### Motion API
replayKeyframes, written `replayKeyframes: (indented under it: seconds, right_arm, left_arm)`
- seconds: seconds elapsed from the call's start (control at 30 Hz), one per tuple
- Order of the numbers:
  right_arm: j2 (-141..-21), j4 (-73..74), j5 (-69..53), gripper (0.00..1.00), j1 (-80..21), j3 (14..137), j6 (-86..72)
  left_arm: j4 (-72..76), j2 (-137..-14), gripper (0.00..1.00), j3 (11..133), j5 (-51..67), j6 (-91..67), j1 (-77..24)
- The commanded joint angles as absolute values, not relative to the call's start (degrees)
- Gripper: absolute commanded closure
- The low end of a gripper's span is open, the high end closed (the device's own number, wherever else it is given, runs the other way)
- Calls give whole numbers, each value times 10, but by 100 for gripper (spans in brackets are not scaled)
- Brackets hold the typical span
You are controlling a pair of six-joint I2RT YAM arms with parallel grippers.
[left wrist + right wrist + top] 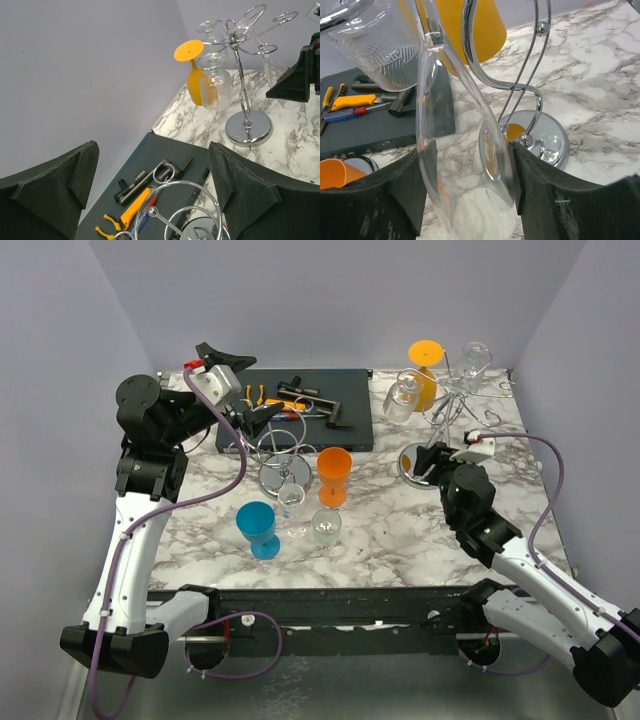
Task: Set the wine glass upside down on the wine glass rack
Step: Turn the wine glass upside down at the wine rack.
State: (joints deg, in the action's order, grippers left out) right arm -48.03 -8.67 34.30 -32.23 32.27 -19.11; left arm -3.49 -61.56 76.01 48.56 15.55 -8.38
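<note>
Gripping the clear wine glass [465, 170] rim-down in my right fingers [545, 195], close by the wine glass rack [536, 100], ready for hanging (left fingers [240, 195] spread wide, idle).

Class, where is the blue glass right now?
In the top view, the blue glass stands front-left on the table, just left of a clear glass.

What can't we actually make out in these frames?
Right wrist: the wine glass stem and foot run off the top edge, so whether it hangs on the far rack is unseen.
Top view: the right claw tips are too small and dark; the clear glass there barely shows.
Left wrist: the near rack is cut by the bottom edge, base hidden.
</note>
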Motion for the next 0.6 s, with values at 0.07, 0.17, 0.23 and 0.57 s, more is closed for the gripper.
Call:
replayKeyframes:
  seconds: [0.07,0.17,0.23,0.57]
  right_arm:
    - [-504,-148,299,100,-305,331,-169]
    - [-521,-164,280,99,-300,331,-160]
    - [-531,-170,271,99,-298,334,-156]
    - [-529,-194,223,99,-296,315,-130]
  left_arm:
    - [-27,-600,1,753,493,135,-87]
    - [-27,-598,1,752,493,132,-87]
    - [-27,-596,1,751,493,131,-87]
    - [-29,-598,1,757,490,123,-87]
